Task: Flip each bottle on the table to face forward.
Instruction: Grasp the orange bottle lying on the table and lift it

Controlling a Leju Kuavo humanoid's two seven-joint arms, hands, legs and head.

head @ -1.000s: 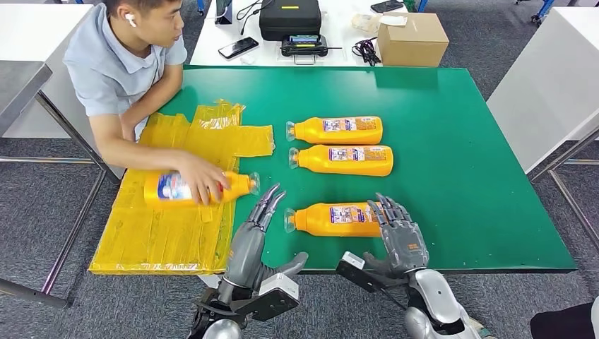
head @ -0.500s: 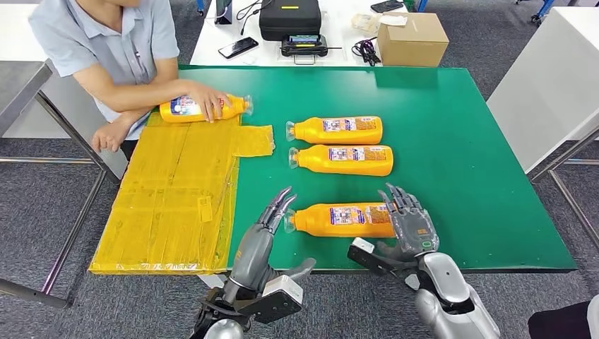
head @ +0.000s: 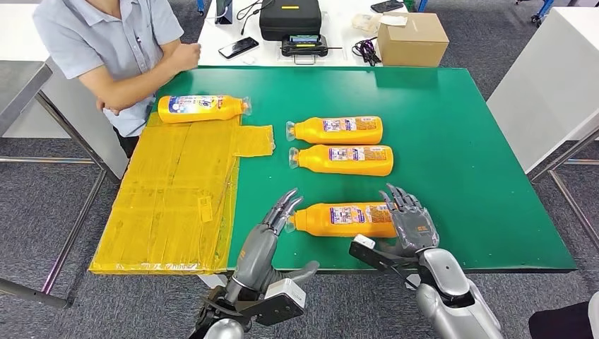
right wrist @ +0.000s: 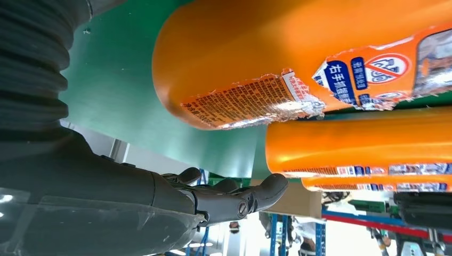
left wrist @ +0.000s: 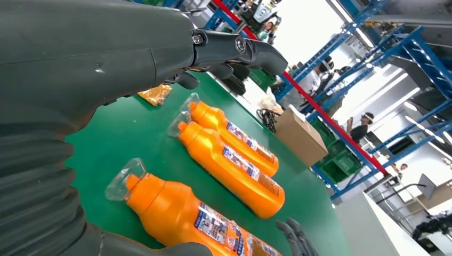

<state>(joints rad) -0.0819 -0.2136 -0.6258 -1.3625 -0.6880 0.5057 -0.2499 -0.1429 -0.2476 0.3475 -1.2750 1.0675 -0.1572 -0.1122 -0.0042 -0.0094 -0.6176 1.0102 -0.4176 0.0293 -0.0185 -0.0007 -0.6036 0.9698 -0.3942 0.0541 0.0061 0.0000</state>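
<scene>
Nearest to you, the left hand (head: 281,212) hovers at the near edge of the green table (head: 459,155), fingers slightly bent and close together, holding nothing; its fingertips sit just beside the clear cap of the nearest bottle (head: 344,219). You cannot tell from the head view whether they touch the cap. That nearest bottle lies on its side, cap pointing left, label facing up. At its base end, the right hand (head: 412,224) is open too, fingers apart and pointing away from you, right at the bottle's bottom; the right wrist view shows the orange base (right wrist: 298,58) close in front of the palm with nothing gripped.

To the left of the hands, a yellow sheet (head: 176,205) covers the table's left side and hangs past the near edge.

Farther out, the middle bottle (head: 342,159) and the far bottle (head: 335,130) lie side by side, near each other but apart, both with caps to the left and labels up. The left wrist view shows the same three in a row.

Farther left, a fourth bottle (head: 203,109) lies on the far end of the yellow sheet, cap pointing right, with a blue and white label showing. A person (head: 116,49) stands just behind it at the table's far left corner, arms folded, hands off the bottle.

Beyond the green table, a white table carries a cardboard box (head: 412,39), a black case (head: 289,19) and a phone (head: 238,47).
</scene>
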